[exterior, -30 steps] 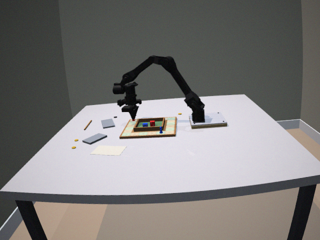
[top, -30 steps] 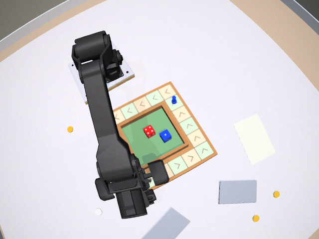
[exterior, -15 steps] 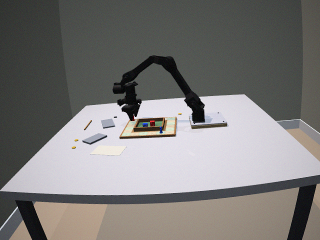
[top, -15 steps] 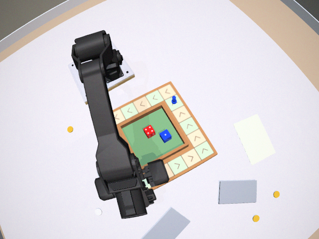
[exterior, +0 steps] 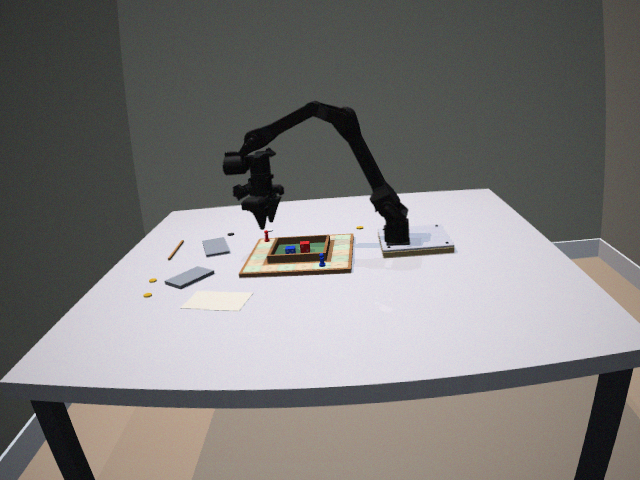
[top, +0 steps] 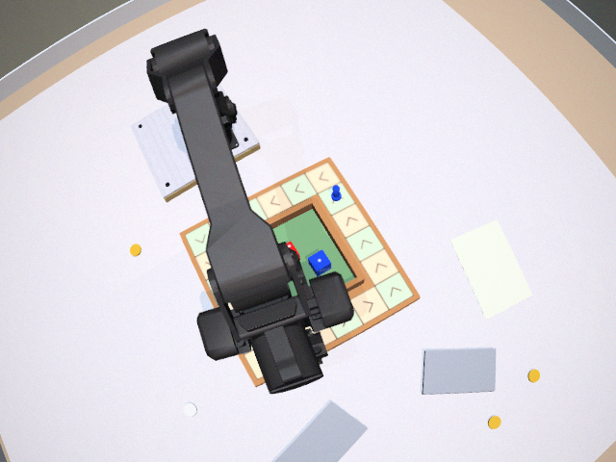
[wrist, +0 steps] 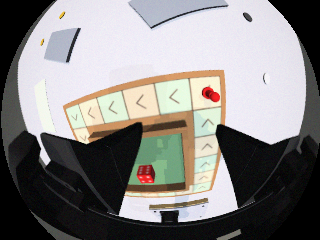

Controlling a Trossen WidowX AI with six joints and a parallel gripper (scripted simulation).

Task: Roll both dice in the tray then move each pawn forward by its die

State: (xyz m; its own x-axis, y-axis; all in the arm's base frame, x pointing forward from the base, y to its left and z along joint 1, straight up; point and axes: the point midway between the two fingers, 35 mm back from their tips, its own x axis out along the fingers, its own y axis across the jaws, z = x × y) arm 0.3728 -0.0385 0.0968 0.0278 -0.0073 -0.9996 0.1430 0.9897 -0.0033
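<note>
The red pawn (exterior: 266,236) (wrist: 211,94) stands upright on a corner square of the arrow board (top: 394,291) (exterior: 289,267) (wrist: 142,102). My gripper (exterior: 263,222) (wrist: 180,128) is open and empty, and hangs a little above the red pawn without touching it. The red die (top: 294,246) (exterior: 305,246) (wrist: 144,174) and the blue die (top: 319,262) (exterior: 290,249) lie in the green tray (top: 304,229) (exterior: 298,240) in the board's middle. The blue pawn (top: 336,192) (exterior: 321,259) stands on the board's track near a far corner. In the top view my arm hides the red pawn and the gripper.
Two grey cards (top: 458,370) (top: 323,432), a cream sheet (top: 490,269), yellow tokens (top: 135,249) (top: 533,375) (top: 494,422) and a white token (top: 189,409) lie around the board. A pencil (exterior: 175,249) lies at the far left. The arm's base plate (top: 154,149) is behind the board.
</note>
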